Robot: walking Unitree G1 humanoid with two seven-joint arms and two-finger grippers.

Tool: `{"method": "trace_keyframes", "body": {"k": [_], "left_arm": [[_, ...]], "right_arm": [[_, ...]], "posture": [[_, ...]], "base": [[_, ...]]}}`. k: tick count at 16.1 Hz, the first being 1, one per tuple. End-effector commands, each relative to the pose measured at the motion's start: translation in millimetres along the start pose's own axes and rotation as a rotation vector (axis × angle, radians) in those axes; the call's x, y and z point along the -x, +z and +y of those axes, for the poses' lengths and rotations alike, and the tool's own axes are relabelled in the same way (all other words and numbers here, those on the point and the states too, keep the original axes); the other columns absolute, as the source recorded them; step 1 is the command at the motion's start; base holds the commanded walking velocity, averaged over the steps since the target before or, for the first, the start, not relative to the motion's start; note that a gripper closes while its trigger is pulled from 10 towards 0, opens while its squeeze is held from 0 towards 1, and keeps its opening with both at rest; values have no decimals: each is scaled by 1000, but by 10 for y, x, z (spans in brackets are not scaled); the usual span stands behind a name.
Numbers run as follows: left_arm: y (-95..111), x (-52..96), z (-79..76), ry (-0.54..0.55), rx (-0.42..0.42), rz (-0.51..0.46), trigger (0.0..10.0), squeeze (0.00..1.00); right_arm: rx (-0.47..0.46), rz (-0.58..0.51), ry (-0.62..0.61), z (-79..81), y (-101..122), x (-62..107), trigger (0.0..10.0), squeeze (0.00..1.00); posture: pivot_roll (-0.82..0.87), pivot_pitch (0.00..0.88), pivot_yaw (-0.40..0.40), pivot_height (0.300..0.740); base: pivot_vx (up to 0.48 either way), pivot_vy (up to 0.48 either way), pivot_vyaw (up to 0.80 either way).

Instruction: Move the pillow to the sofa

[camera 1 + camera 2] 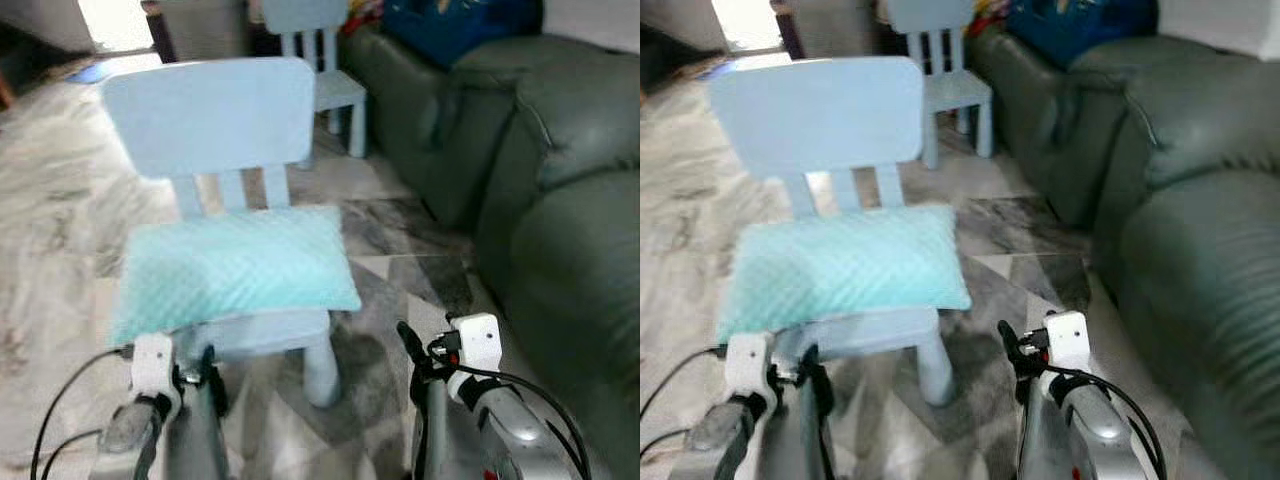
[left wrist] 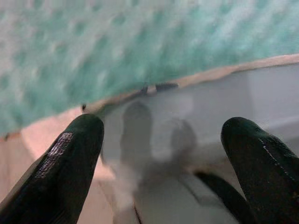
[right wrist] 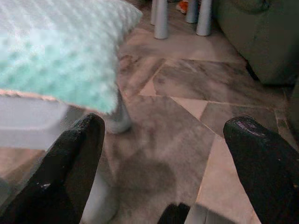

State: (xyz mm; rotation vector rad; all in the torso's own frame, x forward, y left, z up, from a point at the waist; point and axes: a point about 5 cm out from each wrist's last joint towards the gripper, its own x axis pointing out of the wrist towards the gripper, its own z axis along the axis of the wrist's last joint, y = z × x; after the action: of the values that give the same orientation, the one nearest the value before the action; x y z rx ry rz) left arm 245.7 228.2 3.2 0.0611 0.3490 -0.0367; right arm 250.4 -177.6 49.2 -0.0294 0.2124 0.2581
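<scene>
A mint-green dimpled pillow (image 1: 235,265) lies flat on the seat of a pale blue child's chair (image 1: 210,115) in front of me. The dark green sofa (image 1: 560,200) runs along the right side. My left gripper (image 2: 163,154) is open, low before the chair's front edge, just under the pillow's (image 2: 140,42) near rim and holding nothing. My right gripper (image 3: 168,158) is open too, hovering over the floor right of the chair's front leg (image 3: 119,119), below the pillow's near right corner (image 3: 51,46). Both wrists show at the bottom of the eye views.
A second pale blue chair (image 1: 320,60) stands farther back, beside the sofa's far end. A dark blue item (image 1: 455,25) lies on the sofa there. Grey and white marble floor (image 1: 400,260) separates the chair from the sofa.
</scene>
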Motion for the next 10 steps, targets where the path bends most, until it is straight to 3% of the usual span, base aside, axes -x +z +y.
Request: {"method": "trace_keyframes", "body": {"k": [1, 5, 8, 10], "left_arm": [[-153, 67, 103, 75, -34, 62, 10000, 0], [110, 43, 357, 244, -105, -56, 10000, 0], [720, 57, 498, 375, -148, -286, 10000, 0], [1095, 30, 516, 417, -126, -403, 10000, 0]], "right_arm": [[3, -11, 11, 23, 19, -16, 10000, 0], [48, -42, 14, -28, 105, -34, 10000, 0], [78, -164, -18, -185, 507, -167, 10000, 0], [93, -235, -11, -234, 781, -278, 10000, 0]], "posture": [[-125, 29, 25, 334], [-125, 37, 25, 334], [-119, 60, 22, 334], [-114, 77, 18, 334]], "base": [[0, 0, 0], [0, 0, 0], [0, 0, 0], [0, 0, 0]]}}
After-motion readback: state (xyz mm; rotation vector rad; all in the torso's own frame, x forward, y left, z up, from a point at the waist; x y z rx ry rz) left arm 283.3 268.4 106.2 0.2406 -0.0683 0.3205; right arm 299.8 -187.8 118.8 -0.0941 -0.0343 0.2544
